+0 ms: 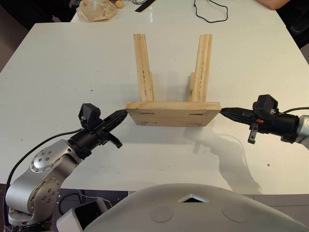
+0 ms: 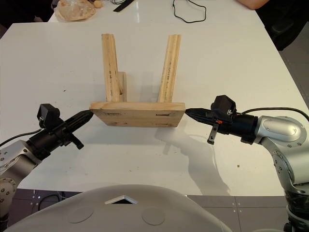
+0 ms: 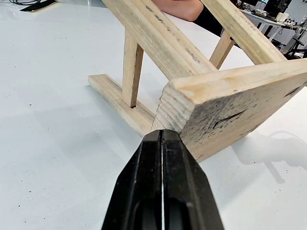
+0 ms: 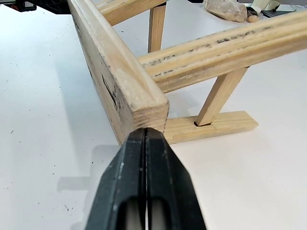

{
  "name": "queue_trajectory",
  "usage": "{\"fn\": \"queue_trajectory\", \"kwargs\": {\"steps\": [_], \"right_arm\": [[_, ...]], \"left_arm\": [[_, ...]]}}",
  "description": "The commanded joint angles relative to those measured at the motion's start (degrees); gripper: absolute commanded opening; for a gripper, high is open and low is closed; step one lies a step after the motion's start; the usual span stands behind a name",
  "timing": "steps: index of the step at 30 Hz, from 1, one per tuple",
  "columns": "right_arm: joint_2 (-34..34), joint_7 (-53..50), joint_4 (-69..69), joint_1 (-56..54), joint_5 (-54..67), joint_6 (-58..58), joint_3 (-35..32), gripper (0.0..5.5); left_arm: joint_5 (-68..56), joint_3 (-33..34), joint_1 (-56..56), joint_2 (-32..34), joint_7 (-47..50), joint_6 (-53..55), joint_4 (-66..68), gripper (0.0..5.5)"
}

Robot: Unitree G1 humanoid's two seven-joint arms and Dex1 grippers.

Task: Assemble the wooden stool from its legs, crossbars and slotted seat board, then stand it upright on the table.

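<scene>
Left eye view: the white bench [image 1: 58, 63] carries the stool [image 1: 173, 87] lying on its side, with the seat board [image 1: 173, 113] on edge nearest the robot and the legs [image 1: 143, 63] pointing away. The left tool [image 1: 123, 115], closed tight and empty, touches the board's left end. The right tool [image 1: 225, 111], likewise closed and empty, meets its right end.
</scene>
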Motion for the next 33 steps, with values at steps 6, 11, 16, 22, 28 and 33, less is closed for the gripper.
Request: {"fn": "queue_trajectory", "kwargs": {"steps": [6,11,16,22,28,33], "right_arm": [[0.4,2.9,11.3,-0.5,-8.3,-9.3,5.1,0.00],[0.6,2.5,21.6,-2.4,-14.4,-15.8,6.0,0.00],[3.0,2.4,23.1,-6.8,-16.1,-17.4,9.7,0.52],[2.4,4.9,24.5,-9.0,-17.4,-18.3,12.8,1.45],[2.1,10.4,27.8,-11.2,-18.7,-20.0,17.2,2.27],[3.7,13.7,34.4,-17.2,-21.8,-23.3,21.5,2.91]], "left_arm": [[10.4,-5.6,-0.6,1.3,-3.0,-7.3,9.0,0.04],[16.4,-1.6,1.1,3.5,-9.4,-15.6,19.8,0.04],[18.1,-5.5,-3.2,3.3,-14.8,-18.7,23.8,0.55],[21.8,-9.6,-5.1,4.3,-19.7,-21.9,26.7,1.52],[27.3,-16.7,-12.0,5.3,-26.9,-27.2,35.8,2.37],[29.5,-18.6,-18.9,5.6,-31.5,-31.3,42.8,2.94]]}}
